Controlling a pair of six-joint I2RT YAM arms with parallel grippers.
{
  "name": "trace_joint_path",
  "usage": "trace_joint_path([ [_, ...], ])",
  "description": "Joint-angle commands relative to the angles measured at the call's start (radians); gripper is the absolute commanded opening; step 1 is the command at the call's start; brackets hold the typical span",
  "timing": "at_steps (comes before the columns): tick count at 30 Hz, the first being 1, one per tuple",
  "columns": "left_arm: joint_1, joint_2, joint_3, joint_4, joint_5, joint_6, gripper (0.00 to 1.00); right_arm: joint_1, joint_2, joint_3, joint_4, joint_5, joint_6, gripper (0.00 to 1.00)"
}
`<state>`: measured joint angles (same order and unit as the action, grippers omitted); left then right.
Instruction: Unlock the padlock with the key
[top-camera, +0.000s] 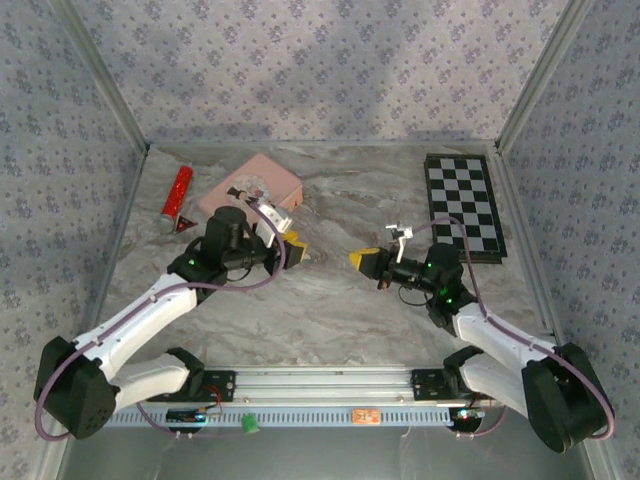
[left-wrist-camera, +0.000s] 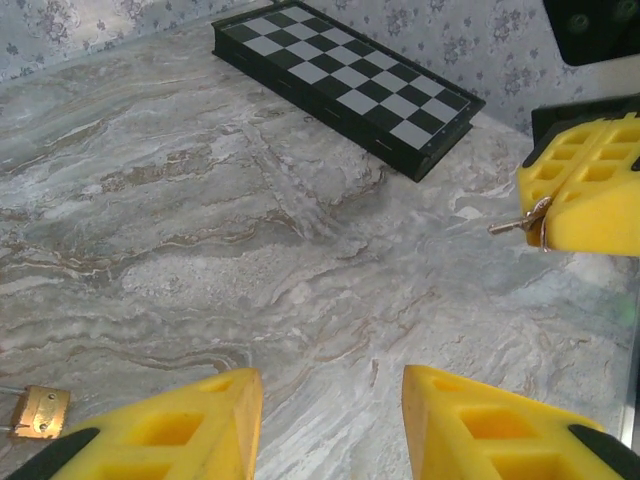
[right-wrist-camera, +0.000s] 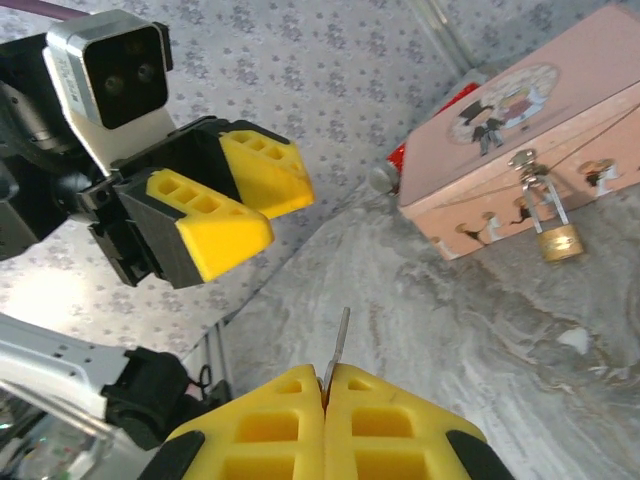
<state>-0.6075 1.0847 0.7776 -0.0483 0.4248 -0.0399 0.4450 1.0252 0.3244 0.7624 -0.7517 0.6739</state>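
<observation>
The small brass padlock (right-wrist-camera: 558, 242) hangs by its shackle from the clasp on the front of the pink tin (right-wrist-camera: 530, 140). It also shows low at the left in the left wrist view (left-wrist-camera: 40, 412). My right gripper (right-wrist-camera: 325, 378) is shut on the thin metal key (right-wrist-camera: 341, 335), whose blade sticks out past the yellow fingertips and points toward the tin side. In the left wrist view the key (left-wrist-camera: 524, 222) projects from the right gripper (left-wrist-camera: 530, 195). My left gripper (left-wrist-camera: 330, 400) stands open above bare table, nothing between its fingers, to the right of the padlock. In the top view the grippers (top-camera: 292, 245) (top-camera: 362, 260) face each other, a short gap apart.
A black and white chessboard (top-camera: 463, 205) lies at the back right. A red tube (top-camera: 177, 195) lies left of the pink tin (top-camera: 250, 187). Patterned walls close off the marbled table (top-camera: 330, 310) at the back and sides.
</observation>
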Motion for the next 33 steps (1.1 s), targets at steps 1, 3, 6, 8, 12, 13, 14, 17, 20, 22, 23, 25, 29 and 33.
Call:
trace_joint_path([
  [1,0.006,-0.034,-0.013,0.057,-0.015,-0.035,0.42,-0.017,0.016,0.027,0.097,-0.072,0.108,0.00],
  [3,0.008,-0.043,-0.022,0.059,-0.040,-0.040,0.42,-0.030,0.030,0.028,0.129,-0.069,0.158,0.00],
  [6,0.018,-0.051,-0.034,0.063,-0.091,-0.074,0.43,-0.055,0.062,0.040,0.154,-0.062,0.251,0.00],
  [8,0.043,-0.039,-0.030,0.055,-0.130,-0.150,0.47,-0.071,0.088,0.045,0.160,-0.055,0.307,0.00],
  [12,0.075,0.012,0.002,0.004,-0.156,-0.224,0.46,-0.082,0.115,0.049,0.188,-0.053,0.360,0.00],
  [13,0.076,0.023,0.006,-0.008,-0.180,-0.230,0.46,-0.084,0.113,0.053,0.168,-0.045,0.359,0.00],
  [14,0.077,0.032,0.009,-0.018,-0.207,-0.237,0.46,-0.084,0.109,0.058,0.143,-0.035,0.355,0.00],
  [17,0.078,0.051,0.013,-0.038,-0.281,-0.269,0.46,-0.085,0.083,0.067,0.055,-0.018,0.314,0.00],
  [20,0.083,0.073,0.018,-0.047,-0.312,-0.319,0.46,-0.092,0.035,0.071,-0.069,0.015,0.251,0.00],
  [22,0.083,0.096,0.028,-0.066,-0.346,-0.382,0.47,-0.101,0.006,0.069,-0.127,0.027,0.224,0.00],
  [23,0.083,0.109,0.034,-0.080,-0.363,-0.423,0.46,-0.108,-0.009,0.067,-0.156,0.034,0.213,0.00],
  [25,0.083,0.137,0.038,-0.095,-0.406,-0.511,0.47,-0.116,-0.041,0.063,-0.205,0.050,0.190,0.00],
  [29,0.076,0.215,-0.002,0.010,-0.416,-0.655,0.48,-0.126,-0.094,0.051,-0.261,0.071,0.155,0.00],
  [33,0.075,0.320,-0.006,0.110,-0.416,-0.693,0.49,-0.131,-0.125,0.038,-0.272,0.066,0.151,0.00],
])
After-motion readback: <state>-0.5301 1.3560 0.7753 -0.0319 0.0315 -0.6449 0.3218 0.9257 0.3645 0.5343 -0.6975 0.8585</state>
